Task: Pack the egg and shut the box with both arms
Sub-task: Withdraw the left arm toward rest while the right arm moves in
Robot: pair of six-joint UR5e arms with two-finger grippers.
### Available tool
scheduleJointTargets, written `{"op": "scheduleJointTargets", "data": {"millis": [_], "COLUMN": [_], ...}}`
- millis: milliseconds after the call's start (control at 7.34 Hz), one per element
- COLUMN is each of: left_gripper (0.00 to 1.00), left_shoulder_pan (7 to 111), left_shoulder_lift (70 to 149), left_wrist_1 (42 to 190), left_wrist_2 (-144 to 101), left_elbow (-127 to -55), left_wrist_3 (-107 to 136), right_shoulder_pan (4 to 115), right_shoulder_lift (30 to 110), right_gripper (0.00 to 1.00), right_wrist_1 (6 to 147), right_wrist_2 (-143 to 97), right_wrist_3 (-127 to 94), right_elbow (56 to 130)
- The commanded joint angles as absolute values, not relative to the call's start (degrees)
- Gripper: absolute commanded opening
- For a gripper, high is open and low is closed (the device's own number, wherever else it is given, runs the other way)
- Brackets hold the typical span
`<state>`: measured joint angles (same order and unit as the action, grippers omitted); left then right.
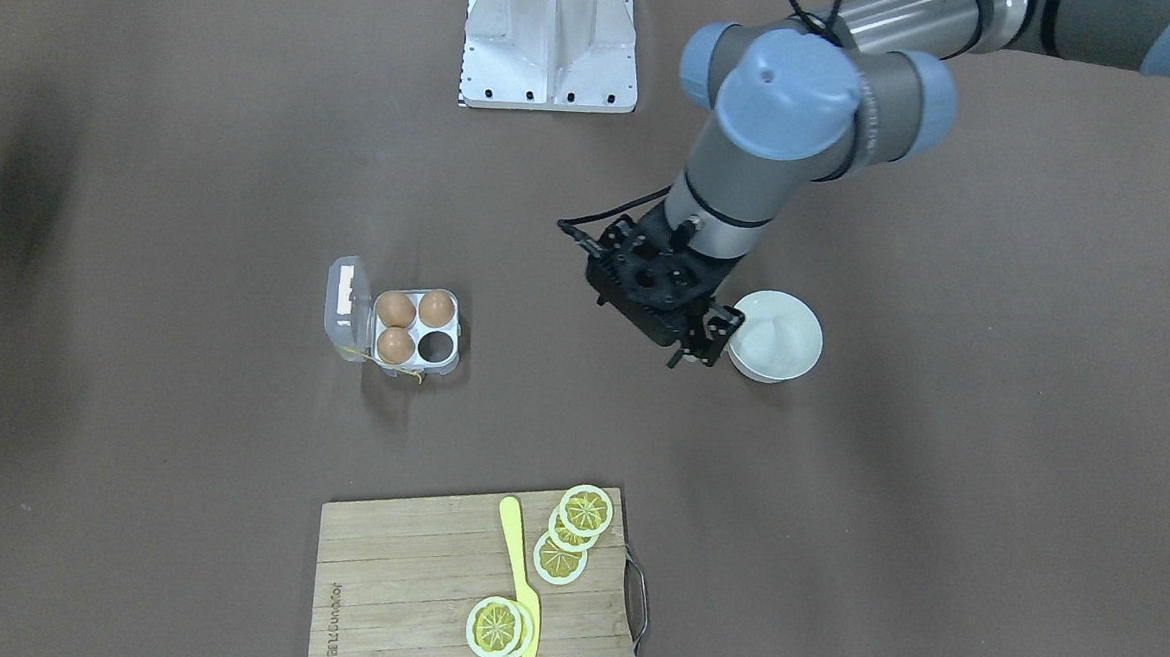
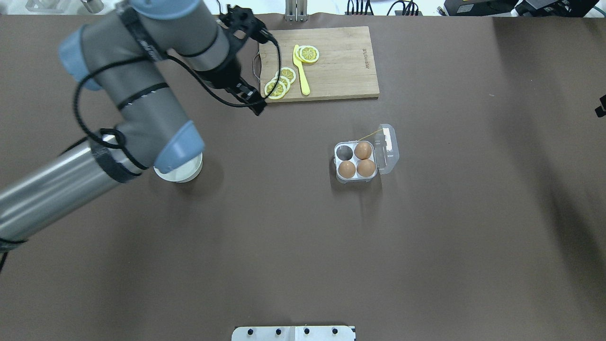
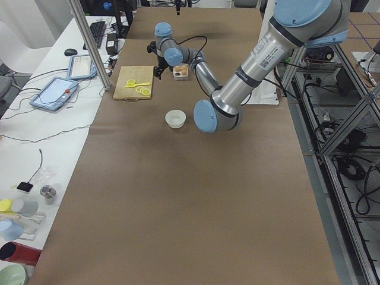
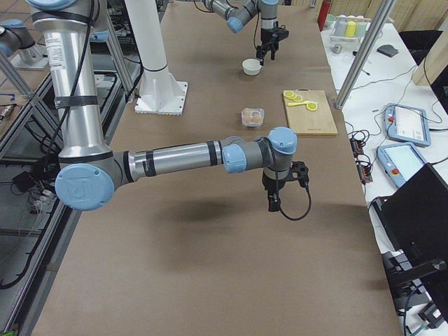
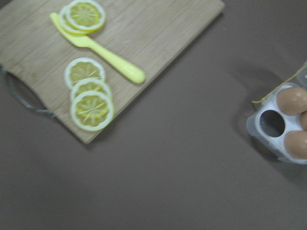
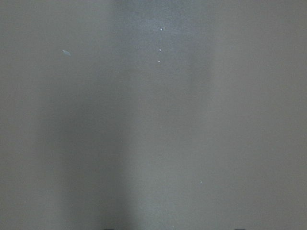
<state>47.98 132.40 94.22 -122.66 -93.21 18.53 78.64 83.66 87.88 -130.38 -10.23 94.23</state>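
The box (image 1: 457, 334) sits open on the brown table, its clear lid (image 1: 346, 306) laid back. Three alike brown eggs (image 1: 396, 345) fill three cells, so I cannot tell the task's egg from the others. One cell (image 1: 437, 346) is empty. The box also shows in the overhead view (image 2: 336, 163) and the left wrist view (image 5: 254, 127). My left gripper (image 1: 696, 352) hangs open and empty beside the white bowl (image 1: 780, 329), well apart from the box. My right gripper (image 4: 274, 204) hovers over bare table far from the box. It is open.
A wooden cutting board (image 1: 402, 569) with lemon slices (image 1: 561, 558) and a yellow knife (image 1: 522, 576) lies at the table's operator side. The white metal stand (image 1: 550, 41) is at the robot's side. The bowl looks empty.
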Motion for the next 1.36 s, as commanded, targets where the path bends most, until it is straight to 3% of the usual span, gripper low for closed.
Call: {"op": "scheduleJointTargets", "data": {"millis": [0, 681, 817, 1089, 1225], "left_gripper": [0.97, 0.96, 0.96, 0.96, 0.96], "left_shoulder_pan": [54.90, 63.61, 66.24, 69.59, 70.83], "left_shoulder_lift": [122.90, 115.67, 114.10, 111.81, 109.62], "left_wrist_1": [85.82, 85.96, 86.39, 91.20, 96.36], "left_wrist_2": [-124.28, -118.65, -118.74, -118.74, -119.09], "left_elbow": [-104.29, -105.56, -105.03, -100.14, -97.67], "left_wrist_3": [10.66, 10.89, 10.12, 7.39, 7.56], "right_shoulder_pan": [77.96, 75.06, 74.54, 72.52, 71.99], "right_shoulder_lift": [81.75, 72.44, 72.07, 69.54, 68.30], "right_gripper": [0.62, 0.35, 0.21, 0.01, 0.00], "right_wrist_1": [87.98, 87.98, 87.89, 87.89, 86.41], "right_wrist_2": [-135.50, -145.54, -146.76, -151.93, -155.36], "right_wrist_3": [-10.28, -10.46, -10.11, -9.93, -10.11], "right_elbow": [93.69, 86.49, 86.48, 84.04, 82.11]}}
